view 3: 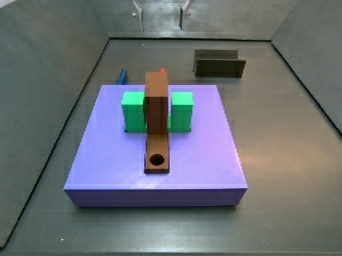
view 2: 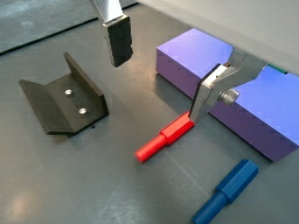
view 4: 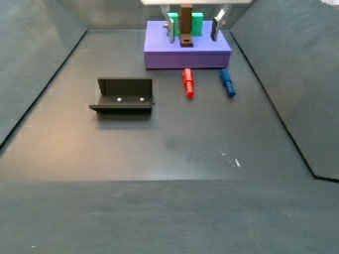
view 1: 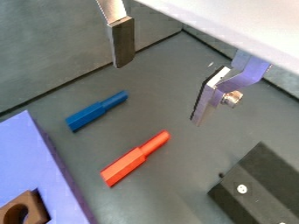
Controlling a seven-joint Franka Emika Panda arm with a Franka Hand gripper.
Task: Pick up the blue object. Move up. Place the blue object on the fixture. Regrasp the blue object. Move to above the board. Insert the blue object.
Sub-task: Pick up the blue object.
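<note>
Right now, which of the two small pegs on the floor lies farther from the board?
Neither: the red and blue pegs lie side by side, about equally far from it. The open gripper hovers above, empty.

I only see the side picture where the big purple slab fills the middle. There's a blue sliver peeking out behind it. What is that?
Observer: The blue object, a slim bar lying on the floor beside the board.
Operator: Is it alone there?
Observer: No, a red piece of similar shape lies next to it, not touching.
Operator: And the claw?
Observer: The gripper hangs open above those two pieces, holding nothing.
</note>
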